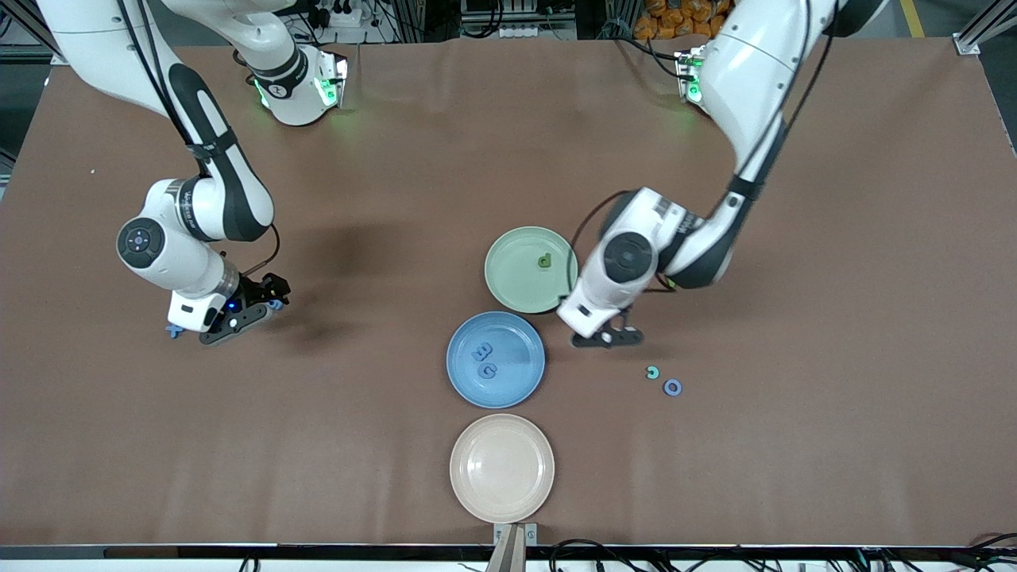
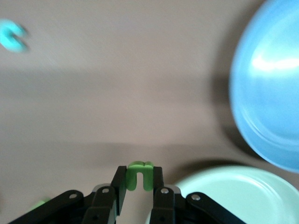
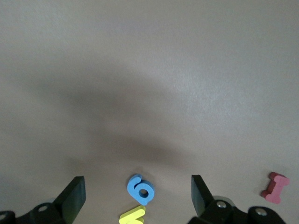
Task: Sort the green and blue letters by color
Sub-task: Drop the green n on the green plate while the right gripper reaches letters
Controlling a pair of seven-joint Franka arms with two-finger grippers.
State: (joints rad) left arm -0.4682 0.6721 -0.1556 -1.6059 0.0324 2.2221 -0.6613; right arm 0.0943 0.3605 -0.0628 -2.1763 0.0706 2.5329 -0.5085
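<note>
The left gripper point(image 2: 139, 186) is closed on a small green letter point(image 2: 139, 175), which sits pinched between the two fingertips (its shape looks like an n, but I cannot be sure). The gripper hangs low just beside the green plate point(image 1: 508, 278), toward the left arm's end of the table. I judge it holds the piece this way so it can carry it over the rim and drop it with the other green letter point(image 1: 545, 260) that lies already in that plate.

The blue plate point(image 1: 469, 381) is nearer to the front camera than the green one and holds two blue letters point(image 1: 483, 359). The beige plate point(image 1: 502, 467), the nearest of the three, has nothing in it. Near the left gripper, on the table, a teal piece point(image 1: 652, 372) and a blue ring point(image 1: 672, 387) lie just beside each other, not yet sorted.

The right gripper point(image 3: 138, 193) stands wide open, low over a blue 6 point(image 3: 140, 189) at the right arm's end of the table, probably to take it next. A yellow piece point(image 3: 131, 215) lies just beside the 6, and a dark red piece point(image 3: 274, 187) lies apart; neither belongs to the task
</note>
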